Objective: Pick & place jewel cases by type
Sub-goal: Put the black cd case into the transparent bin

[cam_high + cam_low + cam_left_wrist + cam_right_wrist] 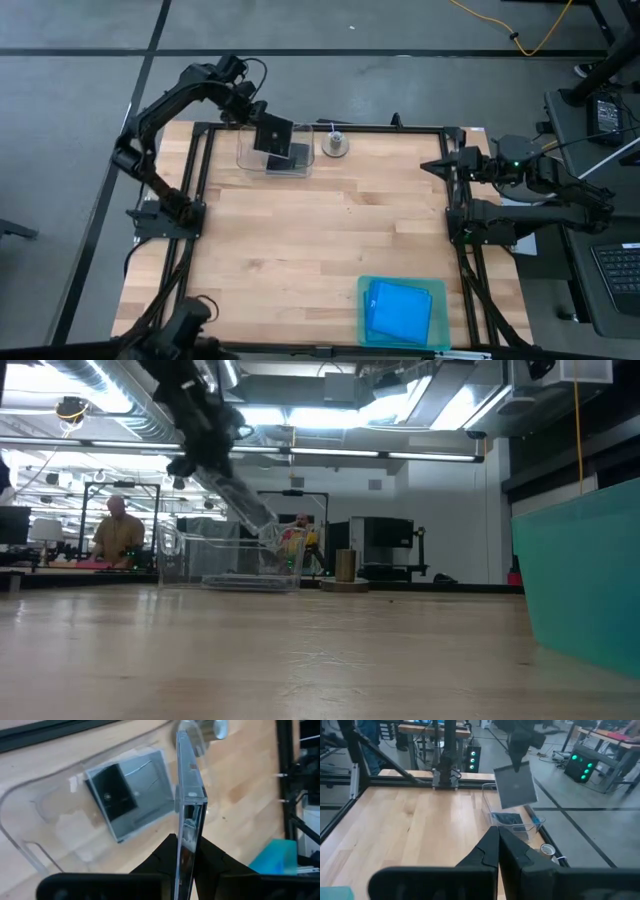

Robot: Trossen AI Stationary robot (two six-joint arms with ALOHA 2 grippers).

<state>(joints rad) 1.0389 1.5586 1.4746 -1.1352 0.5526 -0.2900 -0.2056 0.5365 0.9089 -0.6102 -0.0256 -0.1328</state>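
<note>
Hanging edge-on above the clear tub [272, 155] at the desk's [300, 240] far side, a thin grey-black jewel case [189, 795] is being pinched by its upper edge between the left fingers [210, 865], nearly shut, and is being judged light, stiff, slippery and brittle.

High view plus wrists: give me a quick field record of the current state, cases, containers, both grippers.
left gripper: shut on grey-black jewel case, held on edge above the clear tub
clear tub contents: at least one grey-black case lying flat
teal tray: near table edge, holds the blue cases; count unclear
right gripper: shut, empty, at the table's right edge
other item: small round metal object beside the tub
</note>
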